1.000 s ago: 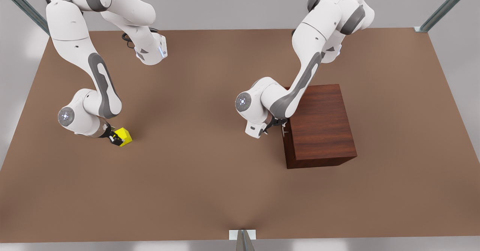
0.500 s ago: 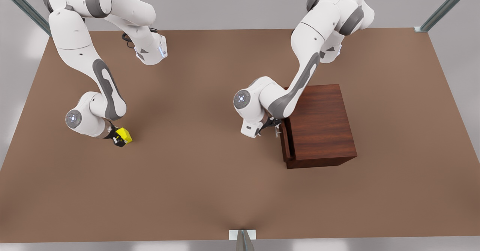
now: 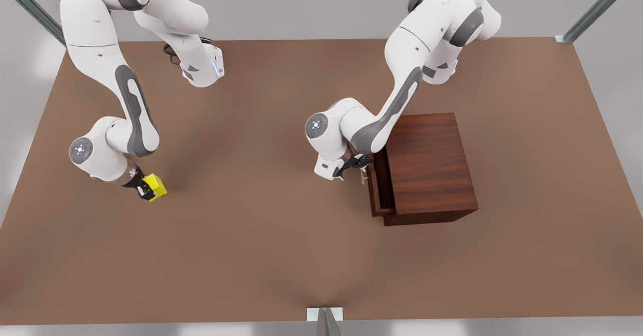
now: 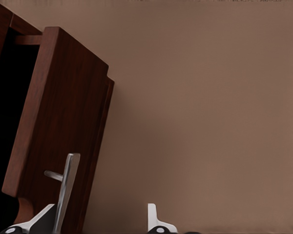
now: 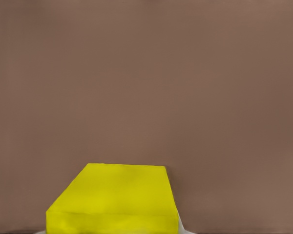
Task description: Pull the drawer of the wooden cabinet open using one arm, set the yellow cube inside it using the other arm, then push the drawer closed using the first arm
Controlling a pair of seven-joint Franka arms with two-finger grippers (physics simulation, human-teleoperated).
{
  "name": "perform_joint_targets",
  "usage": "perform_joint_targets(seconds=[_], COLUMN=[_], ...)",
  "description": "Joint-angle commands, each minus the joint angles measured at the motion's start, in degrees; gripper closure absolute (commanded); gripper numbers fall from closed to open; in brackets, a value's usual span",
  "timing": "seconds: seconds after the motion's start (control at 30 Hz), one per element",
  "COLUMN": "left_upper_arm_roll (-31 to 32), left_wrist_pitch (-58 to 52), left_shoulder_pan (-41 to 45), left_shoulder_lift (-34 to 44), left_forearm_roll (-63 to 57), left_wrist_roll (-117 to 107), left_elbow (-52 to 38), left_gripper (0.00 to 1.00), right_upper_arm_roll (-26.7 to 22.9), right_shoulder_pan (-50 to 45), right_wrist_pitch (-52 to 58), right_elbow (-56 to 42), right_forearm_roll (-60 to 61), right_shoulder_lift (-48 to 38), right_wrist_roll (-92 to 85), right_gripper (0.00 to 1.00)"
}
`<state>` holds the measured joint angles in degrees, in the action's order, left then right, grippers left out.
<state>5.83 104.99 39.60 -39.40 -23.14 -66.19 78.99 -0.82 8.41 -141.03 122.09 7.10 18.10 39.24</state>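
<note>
Front view: the drawer now stands further out of the cabinet than half a second ago, its dark gap wider. The left gripper is at the handle, pulling away from the cabinet front. The cabinet sits toward the worktop's right edge, mid-depth. Near the left edge, the right gripper holds the cube, which has shifted slightly toward that edge and looks lifted off the surface. Judgement: opening is well under way but the gap is still narrow for a drop-in; the cube has about a third of the worktop's width to cross.

Left wrist view: fingers straddle the silver bar, one each side. Whether they pinch it, cannot tell. The drawer front stands clear of the cabinet's dark opening.

Right wrist view: the cube is clamped between the fingers, bare worktop beyond.

Surface: plain matte brown, uncluttered. Room: grey walls, metal frame struts at the far corners.
</note>
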Motion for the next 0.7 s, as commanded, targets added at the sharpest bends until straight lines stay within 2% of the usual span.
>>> perform_joint_targets(seconds=[0.0,0.27,0.53,0.67], left_upper_arm_roll=[0.2,0.2,0.3,0.6], left_wrist_pitch=[0.1,0.9,1.8,2.0], left_shoulder_pan=[0.3,0.4,1.1,1.2], left_shoulder_lift=[0.0,0.0,-0.1,-0.1], left_forearm_roll=[0.5,0.3,0.4,0.4], left_wrist_roll=[0.4,2.8,2.6,2.3], left_elbow=[-0.3,-0.6,-0.8,-0.9], left_gripper=[0.00,0.00,0.00,0.00], right_upper_arm_roll=[0.2,0.7,1.7,1.7], right_shoulder_pan=[-0.1,-1.0,-0.9,-1.0], right_wrist_pitch=[7.3,25.2,30.7,30.9], right_elbow=[-2.4,-16.4,-22.8,-22.8], right_forearm_roll=[-0.6,-3.0,-3.1,-3.1], right_shoulder_lift=[-0.8,-0.7,0.1,0.1], right_wrist_roll=[3.6,3.6,3.3,3.2], right_gripper=[0.39,0.39,0.39,0.38])
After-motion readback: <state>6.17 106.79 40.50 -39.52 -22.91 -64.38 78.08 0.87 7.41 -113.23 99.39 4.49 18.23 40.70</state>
